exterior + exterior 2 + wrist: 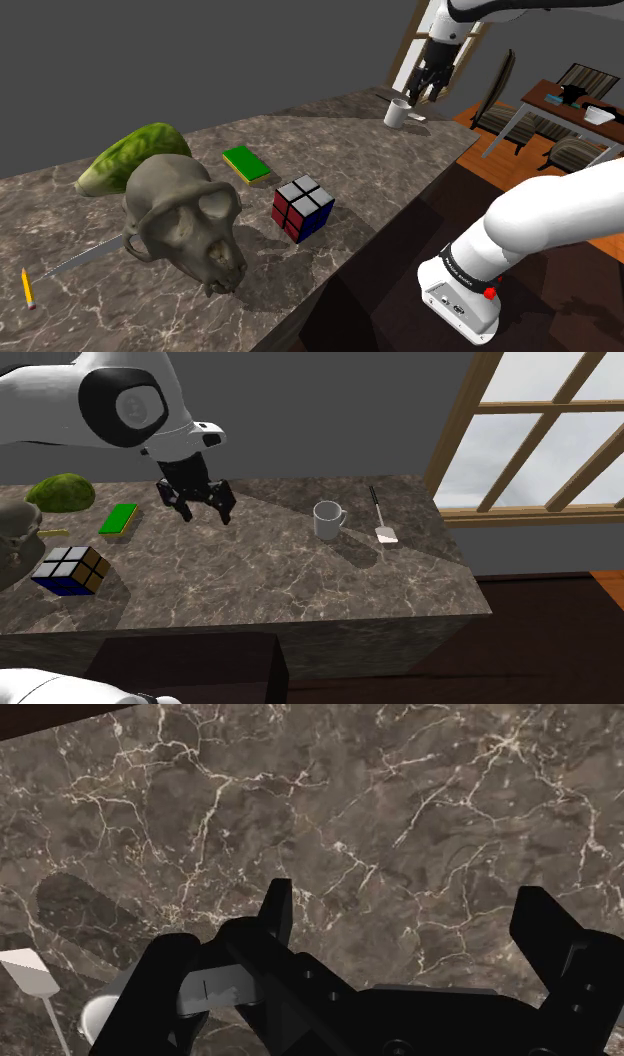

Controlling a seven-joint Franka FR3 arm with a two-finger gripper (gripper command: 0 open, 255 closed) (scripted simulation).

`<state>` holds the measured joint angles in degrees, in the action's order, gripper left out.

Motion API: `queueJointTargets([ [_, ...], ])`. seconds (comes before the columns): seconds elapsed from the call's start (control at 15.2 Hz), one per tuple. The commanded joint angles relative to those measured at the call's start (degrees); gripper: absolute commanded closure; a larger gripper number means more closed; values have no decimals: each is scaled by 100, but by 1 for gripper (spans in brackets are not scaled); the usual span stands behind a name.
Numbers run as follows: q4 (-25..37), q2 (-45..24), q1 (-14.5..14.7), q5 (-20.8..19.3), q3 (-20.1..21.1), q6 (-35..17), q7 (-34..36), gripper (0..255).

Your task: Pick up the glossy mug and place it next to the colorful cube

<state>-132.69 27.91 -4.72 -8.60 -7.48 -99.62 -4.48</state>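
Risk at the far end of the desk [300,587]: the white mug [328,520] stands with a spatula [383,524] just beside it (a skewed descent could topple either). The gripper [205,504] hangs wide open and empty, touching nothing, off to the mug's side; the colourful cube [70,570] lies well apart.

No text can be read for certain. In the shoulder view a short line of light lettering [466,264] runs along a black band around the white arm [560,215], just above and to the left of its red button [490,293]. The letters are too small to make out any word or brand.
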Motion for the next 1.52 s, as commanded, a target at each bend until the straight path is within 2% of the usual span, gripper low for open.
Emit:
queueJointTargets([
  [0.0,162,-403,-61,-51,-176,-289,-177,0],
  [0.4,842,-1576,-188,6,-578,-888,-645,0],
  [0.79,1776,-2827,-354,297,-879,-1279,-1168,0],
  [1.45,4013,-5071,-925,1062,-1029,-1326,-1984,0],
])
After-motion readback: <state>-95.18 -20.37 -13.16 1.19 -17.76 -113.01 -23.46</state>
